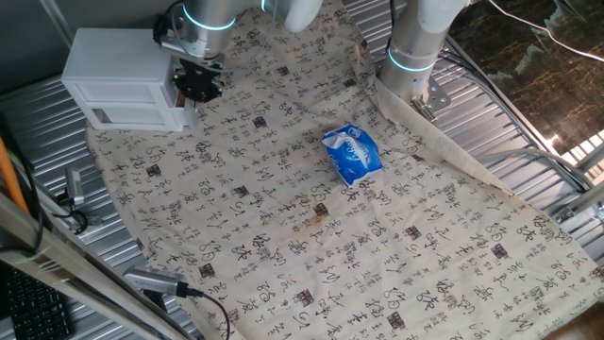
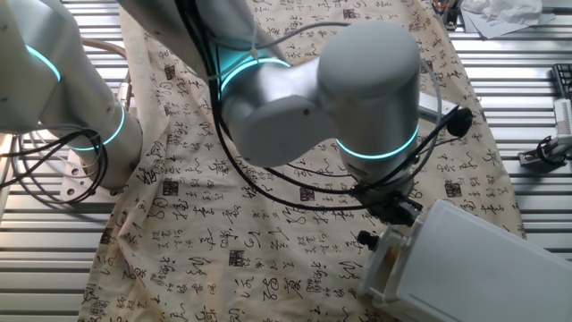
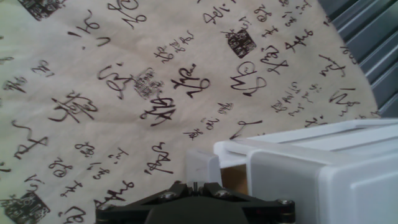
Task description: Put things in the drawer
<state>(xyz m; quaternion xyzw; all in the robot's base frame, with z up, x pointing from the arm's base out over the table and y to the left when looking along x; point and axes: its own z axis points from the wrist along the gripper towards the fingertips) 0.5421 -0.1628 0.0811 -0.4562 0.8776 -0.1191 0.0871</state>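
At far left of desk (image 1: 57, 179), ribbed metal top, black keyboard (image 1: 28, 307) at edge. White cabinet (image 1: 118, 80) on back-left corner of calligraphy-print cloth (image 1: 283, 217). Hand (image 1: 198, 83) just beside cabinet's front, at drawer (image 2: 386, 261); fingers hidden, spread or pressed together cannot tell. Drawer slightly pulled out; tan patch, possibly block (image 3: 233, 179), in gap. Blue packet (image 1: 352, 154) mid-cloth, well apart. Second arm base (image 1: 415, 47) behind. Metal rails at right.

blue packet (image 1: 352, 155) mid-cloth | calligraphy-print cloth (image 1: 283, 236) over ribbed metal table (image 1: 528, 104) | keyboard (image 1: 28, 307) at corner
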